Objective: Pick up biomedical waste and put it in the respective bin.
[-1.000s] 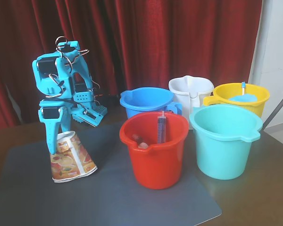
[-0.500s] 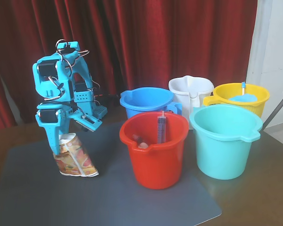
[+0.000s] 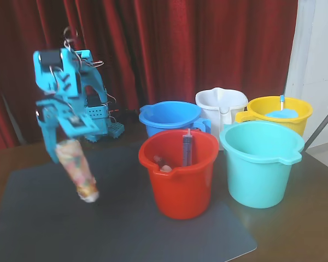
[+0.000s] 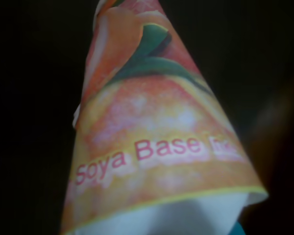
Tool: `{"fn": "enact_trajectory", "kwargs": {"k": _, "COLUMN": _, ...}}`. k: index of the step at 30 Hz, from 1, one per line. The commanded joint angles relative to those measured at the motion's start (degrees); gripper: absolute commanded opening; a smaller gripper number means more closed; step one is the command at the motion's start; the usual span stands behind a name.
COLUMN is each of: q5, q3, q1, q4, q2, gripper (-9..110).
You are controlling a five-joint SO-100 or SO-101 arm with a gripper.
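Fixed view, left side: gripper (image 3: 59,146) clamped on the top of the crushed paper cup (image 3: 78,170), cup hanging tilted, lower end clear of the grey mat (image 3: 115,229). Wide bare mat below and to the right of the cup, up to the red bucket (image 3: 179,173) at centre. Syringe (image 3: 187,150) upright inside that red bucket. Just right of it, near the mat's right edge, the turquoise bucket (image 3: 261,164), mouth open, pouring lip toward the lower right. Behind: blue bucket (image 3: 171,117), white bucket (image 3: 221,106), yellow bucket (image 3: 280,112), packed close.

Wrist view: cup (image 4: 157,142) filling the frame, "Soya Base" across it, darkness around. Jaws themselves out of sight here.
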Motion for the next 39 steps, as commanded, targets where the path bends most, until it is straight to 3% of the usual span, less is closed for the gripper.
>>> {"fn": "enact_trajectory", "kwargs": {"k": 1, "q5": 3.78, "q3": -6.06, "q1": -0.53, "q4": 0.53, "q2": 1.32, "gripper": 0}}
{"fn": "enact_trajectory", "kwargs": {"k": 7, "q5": 12.83, "q3": -11.87, "q1": -5.89, "q4": -0.26, "q2": 7.21, "gripper": 0}}
{"fn": "enact_trajectory", "kwargs": {"k": 12, "q5": 33.13, "q3": -21.36, "q1": -15.29, "q4": -0.44, "q2": 9.84, "gripper": 0}}
{"fn": "enact_trajectory", "kwargs": {"k": 17, "q5": 40.52, "q3": -23.91, "q1": -20.48, "q4": -0.35, "q2": 10.46, "gripper": 0}}
{"fn": "enact_trajectory", "kwargs": {"k": 25, "q5": 40.43, "q3": -23.91, "q1": -26.98, "q4": -0.97, "q2": 9.93, "gripper": 0}}
{"fn": "enact_trajectory", "kwargs": {"k": 39, "q5": 40.96, "q3": -23.91, "q1": -37.53, "q4": -17.58, "q2": 2.81, "gripper": 0}}
